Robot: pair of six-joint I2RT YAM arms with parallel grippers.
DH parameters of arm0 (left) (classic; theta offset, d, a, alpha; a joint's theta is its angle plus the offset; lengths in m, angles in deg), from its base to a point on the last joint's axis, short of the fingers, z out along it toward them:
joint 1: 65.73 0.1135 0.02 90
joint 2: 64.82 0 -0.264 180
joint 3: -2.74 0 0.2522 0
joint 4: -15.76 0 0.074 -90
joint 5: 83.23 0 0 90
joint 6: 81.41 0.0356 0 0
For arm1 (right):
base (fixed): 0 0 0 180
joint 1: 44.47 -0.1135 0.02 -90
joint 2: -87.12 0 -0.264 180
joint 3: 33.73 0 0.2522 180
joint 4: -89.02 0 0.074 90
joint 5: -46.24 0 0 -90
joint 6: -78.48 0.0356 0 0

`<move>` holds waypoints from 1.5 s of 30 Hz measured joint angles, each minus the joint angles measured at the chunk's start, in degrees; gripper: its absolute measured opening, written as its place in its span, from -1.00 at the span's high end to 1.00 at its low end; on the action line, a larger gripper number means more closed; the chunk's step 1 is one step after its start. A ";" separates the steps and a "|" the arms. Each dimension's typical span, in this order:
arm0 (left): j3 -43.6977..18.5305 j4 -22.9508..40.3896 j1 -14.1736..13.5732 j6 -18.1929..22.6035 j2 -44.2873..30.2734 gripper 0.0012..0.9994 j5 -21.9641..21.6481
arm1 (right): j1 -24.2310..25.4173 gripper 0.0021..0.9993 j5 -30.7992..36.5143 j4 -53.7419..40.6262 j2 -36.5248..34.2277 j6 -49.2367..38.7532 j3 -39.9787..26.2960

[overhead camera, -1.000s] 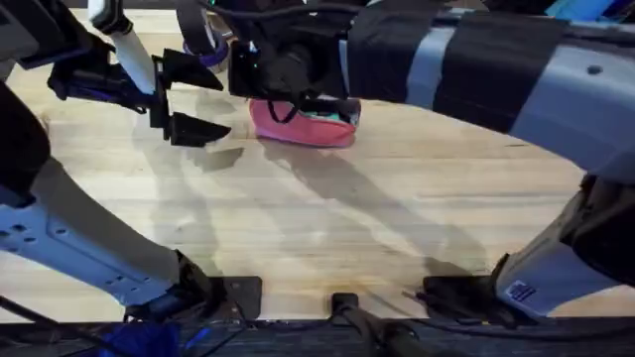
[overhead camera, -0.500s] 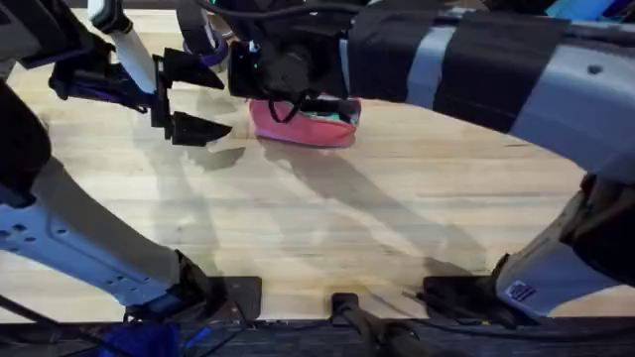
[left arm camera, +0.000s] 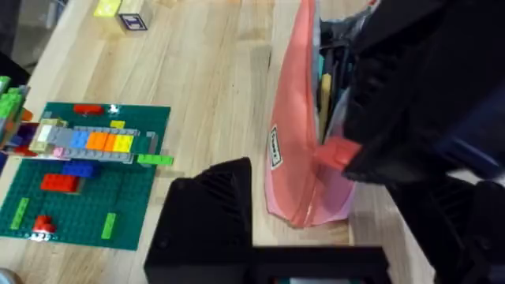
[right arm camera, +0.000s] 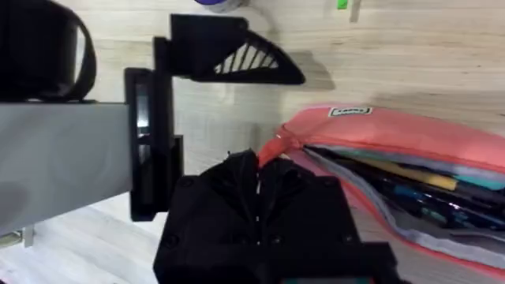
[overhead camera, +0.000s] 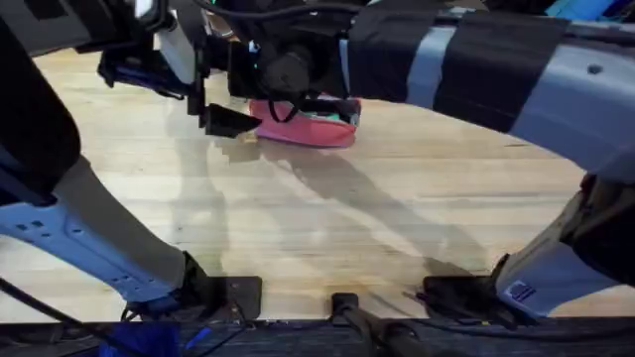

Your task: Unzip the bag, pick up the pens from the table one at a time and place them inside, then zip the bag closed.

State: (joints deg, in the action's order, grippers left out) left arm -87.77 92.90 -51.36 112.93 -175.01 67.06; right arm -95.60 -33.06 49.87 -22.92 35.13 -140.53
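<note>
- Pink fabric forms the bag [overhead camera: 303, 126], which lies on the light wooden worktop [overhead camera: 377, 218] near its far edge, about midway along it.
- Its zipper is partly undone; the right wrist view shows pens [right arm camera: 394, 177] and other slim things inside against grey lining.
- Right end effector [right arm camera: 256, 177] is clenched on the pink zipper pull tab [right arm camera: 272, 147] at the bag's left end.
- Left end effector [overhead camera: 220, 99] is released, jaws spread, one finger [left arm camera: 213, 209] just beside the bag's left end; I cannot tell whether it touches.
- Green brick baseplate [left arm camera: 79, 177] with coloured bricks sits on the worktop, apart from the bag.
</note>
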 joint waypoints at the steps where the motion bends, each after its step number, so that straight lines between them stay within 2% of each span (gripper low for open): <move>1: 0.00 -1.08 -0.60 -1.14 0.00 -0.99 -0.24 | 0.00 0.94 0.00 0.00 -0.01 0.00 0.00; 8: 0.00 -3.22 -3.16 -6.46 0.00 -0.98 -3.41 | 0.00 0.94 0.00 0.02 0.00 0.00 0.00; 12: 0.00 -3.22 -3.52 -7.41 0.00 -0.69 -4.85 | 0.00 0.94 0.00 0.02 0.00 0.00 0.00; 14: 0.00 -3.22 -3.52 -7.64 0.00 -0.49 -5.42 | 0.00 0.94 0.00 0.02 -0.02 0.00 0.00; 16: 0.00 -3.17 -3.52 -8.03 0.00 -0.02 -6.04 | 0.00 0.94 0.00 0.02 0.00 0.00 0.00; 17: 0.00 -3.22 -3.52 -8.04 0.00 0.34 -6.18 | 0.00 0.94 0.00 0.02 0.00 0.00 0.00; 18: 0.00 -3.30 -3.52 -8.09 0.00 0.61 -6.21 | 0.00 0.94 0.00 0.02 0.00 0.00 0.00; 19: 0.00 -3.42 -3.52 -7.93 0.00 0.83 -6.37 | 0.00 0.94 -0.02 0.02 -0.02 -0.03 0.00; 20: 0.00 -3.44 -3.54 -7.98 0.00 0.89 -6.51 | 0.00 0.94 -0.02 0.00 -0.02 -0.16 0.00; 27: 0.00 -3.42 -3.58 -8.14 0.00 0.91 -6.71 | 1.13 0.94 -0.37 -1.89 0.00 -2.40 0.00; 32: 0.00 -3.44 -3.65 -8.14 0.00 0.92 -6.76 | 4.13 0.94 -1.47 -5.82 0.07 -7.87 0.00; 39: 0.00 -3.78 -4.06 -8.14 0.00 0.92 -6.67 | 10.89 0.94 -4.74 -12.27 1.16 -17.39 0.00; 45: 0.00 -3.14 -3.78 -8.16 0.00 0.92 -6.78 | 19.99 0.94 -4.53 -18.82 1.56 -21.96 0.00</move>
State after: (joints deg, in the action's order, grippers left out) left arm -87.77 89.76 -55.14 104.77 -175.01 60.28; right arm -75.61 -37.59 31.05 -21.37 13.17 -140.53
